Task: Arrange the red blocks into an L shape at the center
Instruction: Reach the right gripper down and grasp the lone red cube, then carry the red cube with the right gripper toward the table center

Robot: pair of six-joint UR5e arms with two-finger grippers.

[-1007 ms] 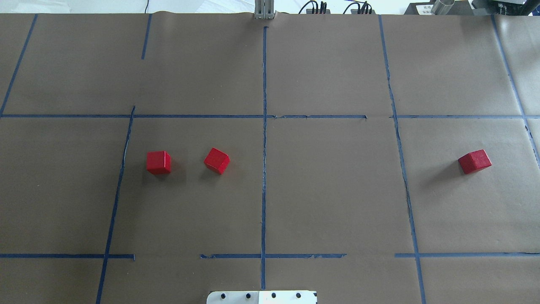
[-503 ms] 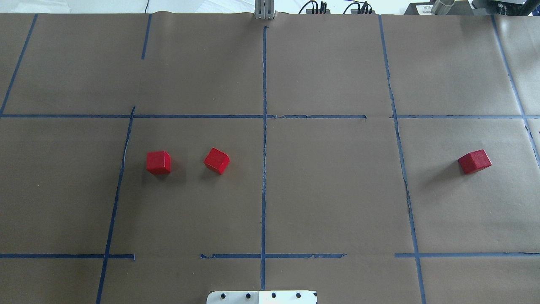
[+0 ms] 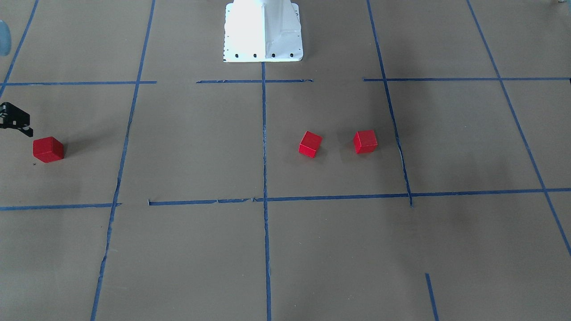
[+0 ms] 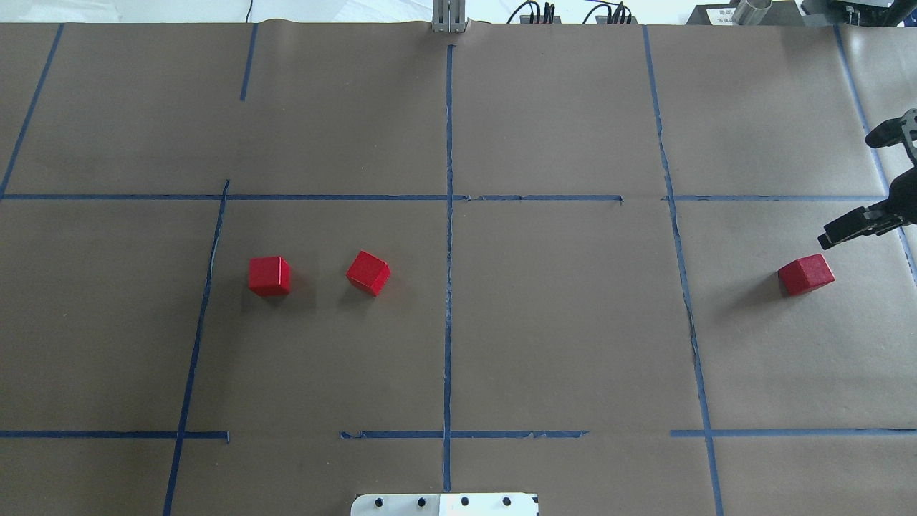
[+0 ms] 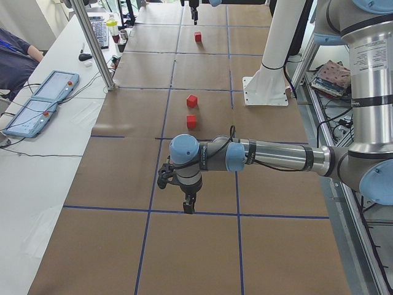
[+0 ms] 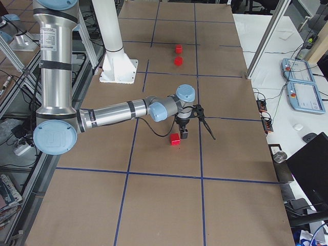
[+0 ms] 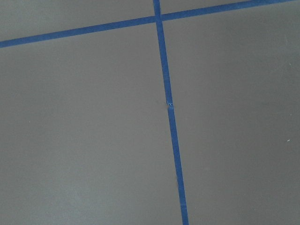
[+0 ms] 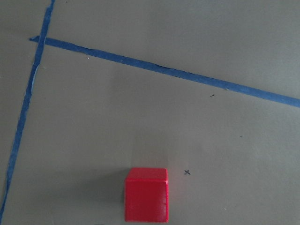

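Note:
Three red blocks lie on the brown paper. Two sit close together left of the centre line (image 4: 269,276) (image 4: 368,272), also seen in the front view (image 3: 365,141) (image 3: 310,144). The third lies far right (image 4: 807,274) (image 3: 48,149) and shows low in the right wrist view (image 8: 146,194). My right gripper (image 4: 847,190) is open and empty, hovering just beyond that block at the right edge. My left gripper (image 5: 188,206) shows only in the exterior left view, over bare paper far from the blocks; I cannot tell whether it is open or shut.
Blue tape lines (image 4: 448,287) divide the paper into large cells. The robot's white base plate (image 4: 444,504) sits at the near middle edge. A metal post (image 4: 449,18) and cables stand at the far edge. Teach pendants (image 5: 43,101) lie on a side table.
My right gripper has come into the overhead view from the right edge and now hangs near the far-right block. The three blocks have not moved.

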